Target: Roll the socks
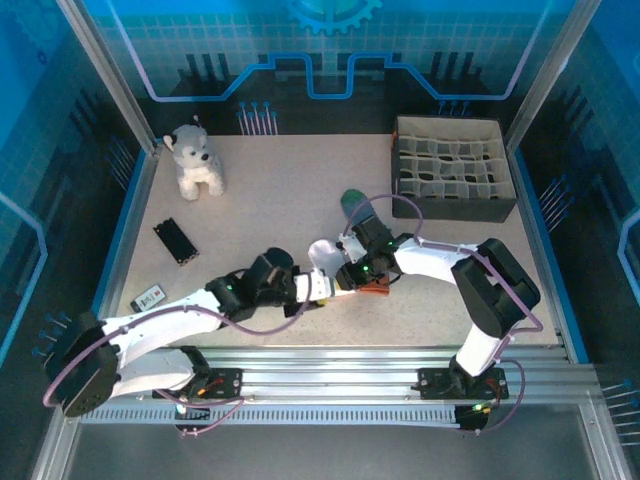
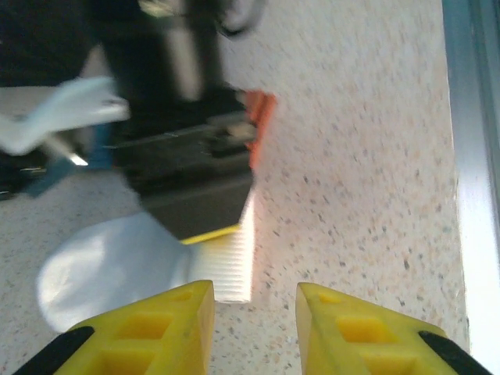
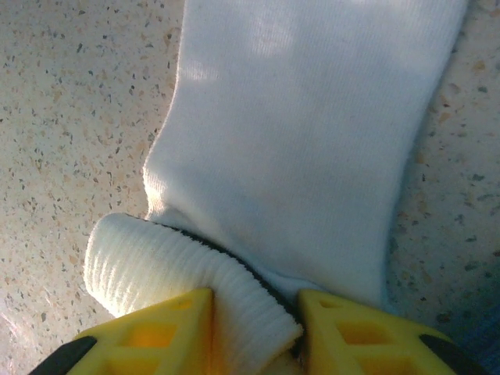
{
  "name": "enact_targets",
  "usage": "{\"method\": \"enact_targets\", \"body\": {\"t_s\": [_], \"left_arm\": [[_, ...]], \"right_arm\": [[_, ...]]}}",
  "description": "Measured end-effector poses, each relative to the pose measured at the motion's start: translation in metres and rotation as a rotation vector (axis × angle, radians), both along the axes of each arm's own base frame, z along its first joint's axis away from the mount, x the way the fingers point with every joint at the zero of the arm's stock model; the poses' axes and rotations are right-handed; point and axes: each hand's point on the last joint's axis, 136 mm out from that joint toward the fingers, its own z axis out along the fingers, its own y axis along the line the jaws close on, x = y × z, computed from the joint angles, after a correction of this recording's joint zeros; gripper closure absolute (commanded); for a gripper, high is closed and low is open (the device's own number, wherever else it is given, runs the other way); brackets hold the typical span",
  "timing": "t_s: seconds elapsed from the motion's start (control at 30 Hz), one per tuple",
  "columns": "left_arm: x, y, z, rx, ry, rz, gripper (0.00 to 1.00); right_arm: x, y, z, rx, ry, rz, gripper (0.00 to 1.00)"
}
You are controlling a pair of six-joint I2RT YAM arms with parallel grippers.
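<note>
Two socks near the middle of the table, somewhat closer to its near edge. White sock flat on the speckled top, long axis running roughly far to near. Rounded toe toward the far edge, ribbed cuff toward the near edge, folded over on itself with a dark stripe along the fold. Teal-green sock just to the right, also lying far to near: dark toe end toward the far edge, orange cuff toward the near edge, middle hidden under the right arm.

Right gripper part open around the white sock's folded cuff, ribbing between both yellow fingers. Left gripper released, fingers parted over bare table, the cuff's edge just beyond its tips.

Further out:
- One white-grey plush dog, upright near the far left corner.
- One black bar-shaped object and one small grey device toward the left edge, markings too small to read.
- One box with pale dividers at the far right corner.
</note>
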Motion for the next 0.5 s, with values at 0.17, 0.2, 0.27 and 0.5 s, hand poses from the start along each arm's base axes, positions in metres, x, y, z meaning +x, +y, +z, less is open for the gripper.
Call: {"method": "enact_targets", "body": {"t_s": [0.17,0.2,0.27,0.5], "left_arm": [[0.003,-0.002,-0.038,0.139,-0.047,-0.022,0.69],[0.006,-0.002,-0.044,0.156,-0.051,-0.022,0.69],[0.009,-0.003,-0.053,0.182,-0.056,-0.021,0.69],[0.020,-0.009,-0.066,0.201,-0.097,-0.018,0.69]], "right_arm": [[0.000,0.000,0.000,-0.012,0.015,0.004,0.67],[0.000,0.000,0.000,-0.015,0.018,0.004,0.67],[0.000,0.000,0.001,-0.020,0.024,0.004,0.68],[-0.001,-0.001,0.001,-0.031,0.036,0.010,0.70]]}}
